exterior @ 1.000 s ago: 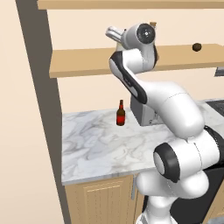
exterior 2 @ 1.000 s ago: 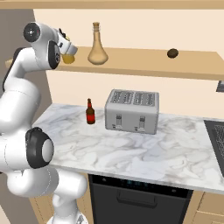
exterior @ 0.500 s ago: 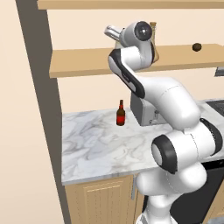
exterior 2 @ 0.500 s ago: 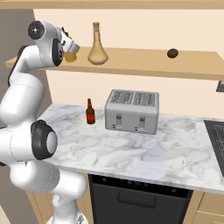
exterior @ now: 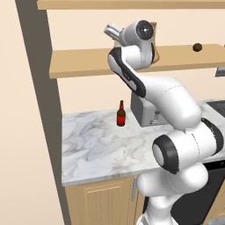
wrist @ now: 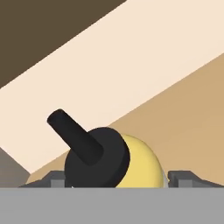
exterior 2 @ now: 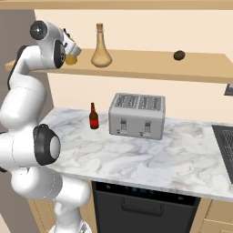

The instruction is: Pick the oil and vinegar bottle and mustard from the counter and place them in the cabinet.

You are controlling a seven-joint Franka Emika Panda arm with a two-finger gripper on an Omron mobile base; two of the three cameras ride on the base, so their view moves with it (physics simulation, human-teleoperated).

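- Right base view has the arm reaching up at the upper left of the frame, its gripper (exterior 2: 73, 54) level with the lower wood shelf of the cabinet (exterior 2: 136, 68).
- A patch of yellow shows at the gripper there — the mustard (exterior 2: 70, 59), just above the shelf board's left end; whether it touches the board cannot be told.
- Hand view puts the mustard (wrist: 140, 168) at the bottom centre, black cap and nozzle pointing to the upper left, with a fingertip (wrist: 186, 177) on either side of it; the jaws look closed on the bottle, though contact itself is hidden at the frame's lower edge.
- The oil and vinegar bottle (exterior 2: 101, 48) stands upright on the same shelf, just right of the gripper in the right base view.
- On the counter (exterior 2: 136, 154) below, a small dark red bottle (exterior 2: 93, 117) stands just left of a silver toaster (exterior 2: 137, 116).
- A small dark round thing (exterior 2: 179, 55) sits farther right on the shelf.
- Left base view shows the red bottle (exterior: 121, 114) near the frame's centre, with the arm's wrist up at shelf height.
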